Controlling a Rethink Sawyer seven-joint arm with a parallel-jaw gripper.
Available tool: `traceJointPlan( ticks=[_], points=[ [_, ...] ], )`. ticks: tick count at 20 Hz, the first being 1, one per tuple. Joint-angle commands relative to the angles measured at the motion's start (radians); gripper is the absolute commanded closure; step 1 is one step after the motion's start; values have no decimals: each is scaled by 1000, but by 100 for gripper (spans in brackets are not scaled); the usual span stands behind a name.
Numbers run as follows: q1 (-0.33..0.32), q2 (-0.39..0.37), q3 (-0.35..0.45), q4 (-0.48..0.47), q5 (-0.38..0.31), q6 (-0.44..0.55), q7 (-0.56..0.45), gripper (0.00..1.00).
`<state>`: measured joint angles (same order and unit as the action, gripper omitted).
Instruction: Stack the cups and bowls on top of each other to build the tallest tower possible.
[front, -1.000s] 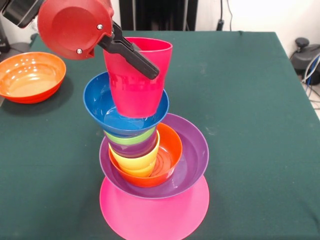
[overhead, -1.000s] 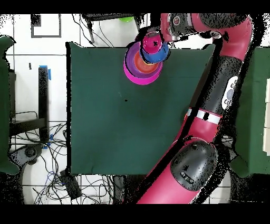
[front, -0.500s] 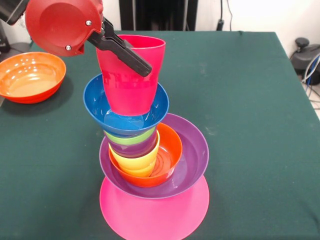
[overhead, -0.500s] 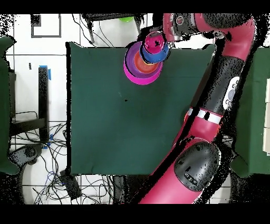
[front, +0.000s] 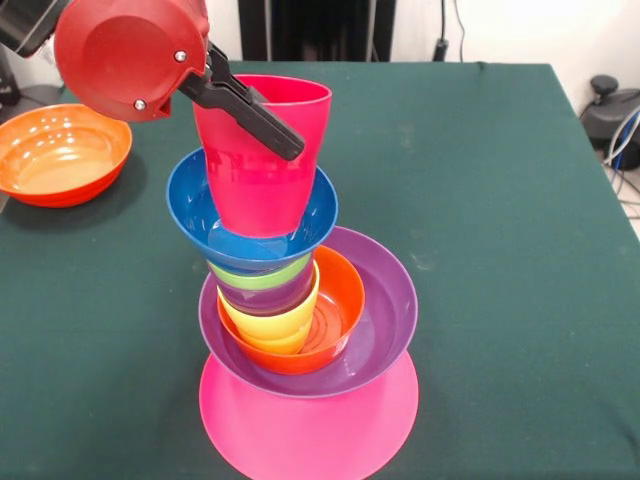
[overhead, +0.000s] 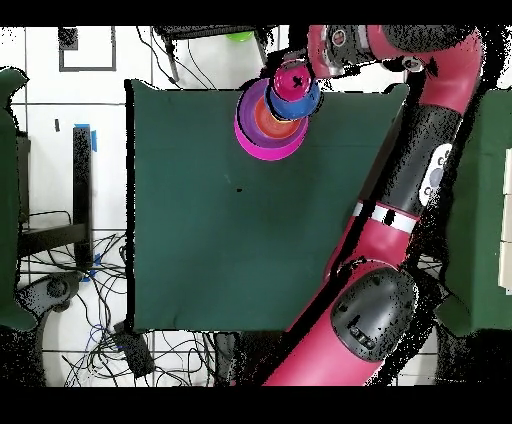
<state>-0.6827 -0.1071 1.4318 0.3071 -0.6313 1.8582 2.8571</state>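
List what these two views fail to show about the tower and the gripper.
- Gripper: in the front view only one black finger lies across the red cup; any other is hidden by the cup, so its grip cannot be judged.
- Red cup's base: visible in the front view above the blue bowl's near rim, but whether it is seated is unclear.
- Tower: in the overhead view the layers merge, too small to separate.

We note glossy, smooth plastic on the red cup (front: 262, 150), blue bowl (front: 195, 215), purple bowl (front: 385, 320) and the separate orange bowl (front: 62, 152), all showing highlights. The pink base (front: 310, 425) reads satin plastic. The table (front: 500, 230) carries matt green cloth.
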Motion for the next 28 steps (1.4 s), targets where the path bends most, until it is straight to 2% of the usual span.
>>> traceJointPlan(
  ticks=[1, 28],
  points=[
    [-8, 16, 37, -57, -117, 110, 112, 100],
    [-29, 30, 141, -80, -261, 152, 61, 100]
  ],
)
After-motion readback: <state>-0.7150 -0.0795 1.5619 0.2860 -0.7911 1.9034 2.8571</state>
